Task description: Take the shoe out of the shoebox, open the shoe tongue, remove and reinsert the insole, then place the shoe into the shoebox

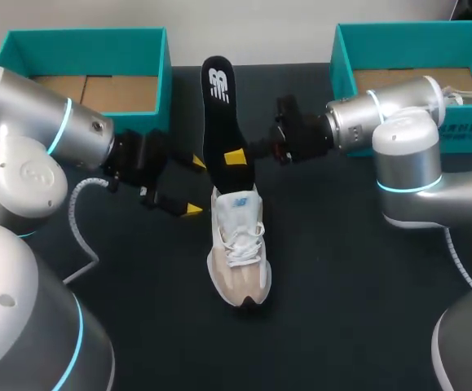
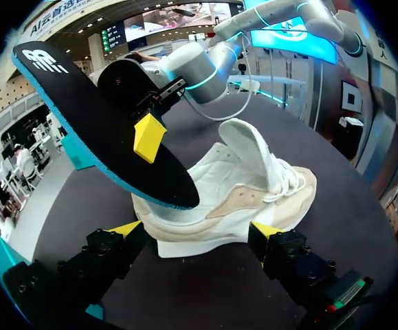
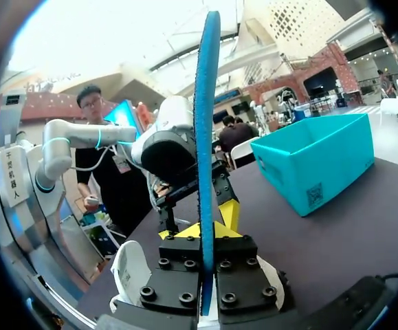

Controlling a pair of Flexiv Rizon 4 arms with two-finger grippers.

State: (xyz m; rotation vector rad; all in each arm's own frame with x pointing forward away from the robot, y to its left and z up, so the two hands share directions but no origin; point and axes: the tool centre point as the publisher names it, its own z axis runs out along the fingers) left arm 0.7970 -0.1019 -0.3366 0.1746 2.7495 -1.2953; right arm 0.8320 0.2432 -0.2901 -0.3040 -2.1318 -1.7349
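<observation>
Insole (image 1: 217, 114) upright over the shoe (image 1: 238, 244), in the pinch of the right tool (image 1: 229, 156); left tool (image 1: 193, 186) spread beside the shoe

Exhibition hall, overhead display screens (image 2: 171, 19)

White logo (image 1: 218, 84) on the insole (image 1: 216, 122), dark print (image 1: 466, 130) (illegible) on the right shoebox (image 1: 343, 69)
</observation>
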